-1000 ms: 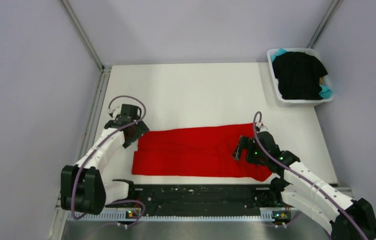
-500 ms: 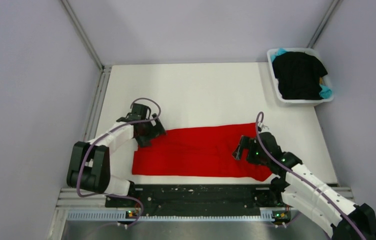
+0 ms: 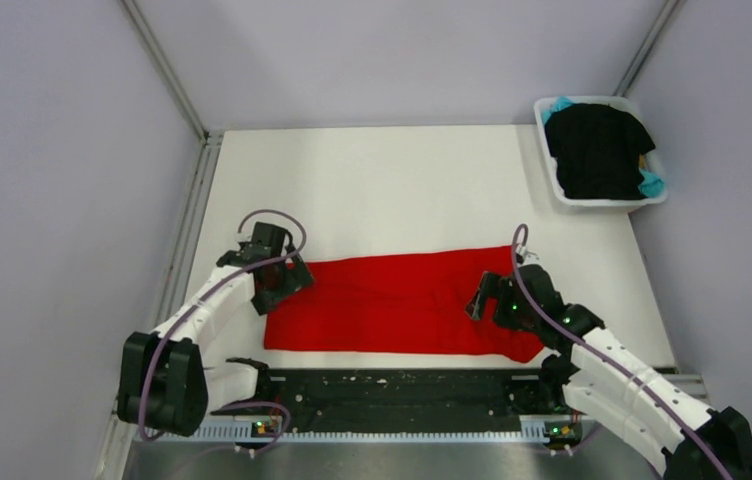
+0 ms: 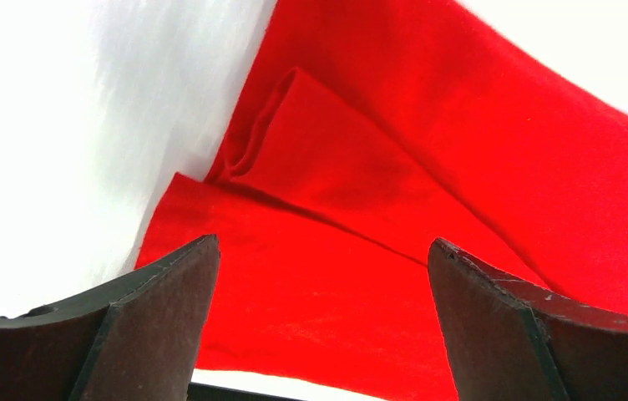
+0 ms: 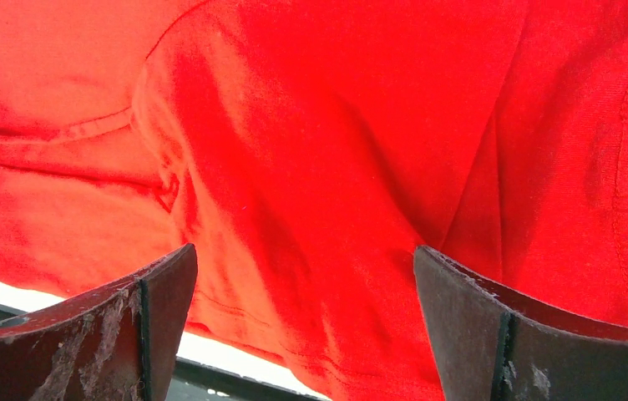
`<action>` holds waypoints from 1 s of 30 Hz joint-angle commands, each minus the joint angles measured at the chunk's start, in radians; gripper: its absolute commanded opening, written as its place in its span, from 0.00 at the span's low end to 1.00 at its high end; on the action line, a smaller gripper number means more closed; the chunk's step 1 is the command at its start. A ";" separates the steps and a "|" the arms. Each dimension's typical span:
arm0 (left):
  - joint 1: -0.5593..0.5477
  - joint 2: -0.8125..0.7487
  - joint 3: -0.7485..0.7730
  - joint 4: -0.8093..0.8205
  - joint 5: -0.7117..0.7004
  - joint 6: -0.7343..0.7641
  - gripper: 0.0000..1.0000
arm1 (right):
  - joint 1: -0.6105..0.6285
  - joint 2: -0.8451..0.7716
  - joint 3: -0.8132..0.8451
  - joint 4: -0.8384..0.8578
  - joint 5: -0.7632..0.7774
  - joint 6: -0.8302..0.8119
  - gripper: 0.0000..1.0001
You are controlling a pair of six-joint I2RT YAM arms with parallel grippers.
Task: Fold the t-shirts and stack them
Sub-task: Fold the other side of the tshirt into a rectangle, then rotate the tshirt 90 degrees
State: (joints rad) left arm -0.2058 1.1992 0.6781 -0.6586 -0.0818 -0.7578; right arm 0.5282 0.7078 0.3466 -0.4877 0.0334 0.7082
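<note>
The red t-shirt (image 3: 392,302) lies folded into a long band across the near part of the table. It fills most of the left wrist view (image 4: 394,200) and the right wrist view (image 5: 336,150). My left gripper (image 3: 289,283) is open and empty over the shirt's left end. My right gripper (image 3: 480,300) is open and empty over the shirt's right part. The black t-shirt (image 3: 597,148) lies in the white tub, with the teal t-shirt (image 3: 652,184) showing under it at the edges.
The white tub (image 3: 561,195) stands at the far right corner of the table. A black rail (image 3: 392,388) runs along the table's near edge. Grey walls close in the left, back and right sides.
My left gripper swung in over the shirt's left end, then drew back slightly left and nearer. The right gripper has stayed in place.
</note>
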 commanded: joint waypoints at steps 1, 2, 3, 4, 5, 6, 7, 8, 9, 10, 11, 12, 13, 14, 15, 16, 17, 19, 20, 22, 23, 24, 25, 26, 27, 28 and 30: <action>-0.001 -0.047 0.016 -0.018 -0.008 -0.007 0.99 | 0.012 -0.023 -0.001 0.004 0.025 0.013 0.99; -0.001 -0.054 0.022 0.014 0.031 0.001 0.99 | 0.012 -0.024 -0.002 0.012 0.029 0.020 0.99; -0.003 -0.055 0.026 0.054 0.068 0.008 0.99 | 0.012 -0.023 -0.004 0.024 0.028 0.025 0.99; -0.003 -0.051 0.030 0.099 0.150 0.014 0.99 | 0.012 -0.020 -0.007 0.035 0.025 0.032 0.99; -0.005 -0.041 0.035 0.140 0.194 0.017 0.99 | 0.012 -0.015 -0.009 0.050 0.026 0.039 0.99; -0.008 -0.021 0.041 0.182 0.237 0.018 0.99 | 0.012 -0.005 -0.012 0.062 0.027 0.045 0.99; -0.013 0.002 0.049 0.212 0.267 0.017 0.99 | 0.012 0.007 -0.015 0.075 0.032 0.055 0.99; -0.021 0.033 0.057 0.240 0.279 0.015 0.99 | 0.012 0.022 -0.019 0.092 0.047 0.068 0.99; -0.030 0.080 0.063 0.260 0.284 0.008 0.99 | 0.012 0.041 -0.024 0.103 0.060 0.082 0.99; -0.038 0.117 0.076 0.275 0.295 0.005 0.99 | 0.010 0.061 -0.026 0.116 0.075 0.096 0.99; -0.047 0.159 0.087 0.288 0.310 0.005 0.99 | 0.007 0.096 -0.027 0.124 0.089 0.114 0.99; -0.056 0.197 0.097 0.298 0.324 0.005 0.99 | -0.004 0.122 -0.030 0.136 0.091 0.130 0.99; -0.063 0.236 0.104 0.305 0.336 0.007 0.99 | -0.017 0.151 -0.034 0.155 0.078 0.135 0.99; -0.071 0.268 0.109 0.307 0.338 0.006 0.99 | -0.038 0.184 -0.037 0.175 0.060 0.135 0.99; -0.074 0.296 0.111 0.311 0.337 0.002 0.99 | -0.061 0.220 -0.043 0.205 0.036 0.133 0.99; -0.076 0.319 0.111 0.316 0.338 -0.002 0.98 | -0.092 0.257 -0.047 0.245 0.006 0.125 0.99; -0.078 0.337 0.109 0.324 0.337 -0.019 0.98 | -0.119 0.299 -0.044 0.278 -0.018 0.120 0.99; -0.094 0.359 0.110 0.351 0.352 -0.045 0.98 | -0.155 0.399 -0.003 0.353 -0.017 0.105 0.99; -0.109 0.360 0.114 0.360 0.351 -0.054 0.98 | -0.170 0.455 0.038 0.375 -0.008 0.092 0.99; -0.144 0.354 0.125 0.347 0.312 -0.067 0.98 | -0.199 0.591 0.147 0.399 -0.001 0.049 0.99; -0.160 0.349 0.128 0.335 0.290 -0.076 0.98 | -0.225 0.681 0.213 0.405 0.000 0.033 0.99; -0.174 0.339 0.127 0.321 0.269 -0.088 0.98 | -0.242 0.753 0.271 0.421 0.002 0.018 0.99; -0.188 0.328 0.122 0.304 0.254 -0.103 0.98 | -0.259 0.824 0.337 0.435 -0.005 0.010 0.99; -0.203 0.314 0.108 0.299 0.245 -0.120 0.98 | -0.273 0.894 0.399 0.454 -0.018 0.002 0.99; -0.220 0.295 0.093 0.290 0.240 -0.141 0.98 | -0.283 0.965 0.470 0.469 -0.028 -0.006 0.99; -0.236 0.275 0.074 0.279 0.233 -0.165 0.98 | -0.288 1.031 0.544 0.478 -0.053 -0.014 0.99; -0.283 0.219 0.034 0.274 0.219 -0.209 0.98 | -0.290 1.176 0.700 0.468 -0.092 -0.030 0.99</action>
State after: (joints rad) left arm -0.4145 1.4960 0.7887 -0.3370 0.1661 -0.8623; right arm 0.2634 1.6444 0.8658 -0.0532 -0.0284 0.7479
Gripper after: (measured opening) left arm 0.978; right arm 0.987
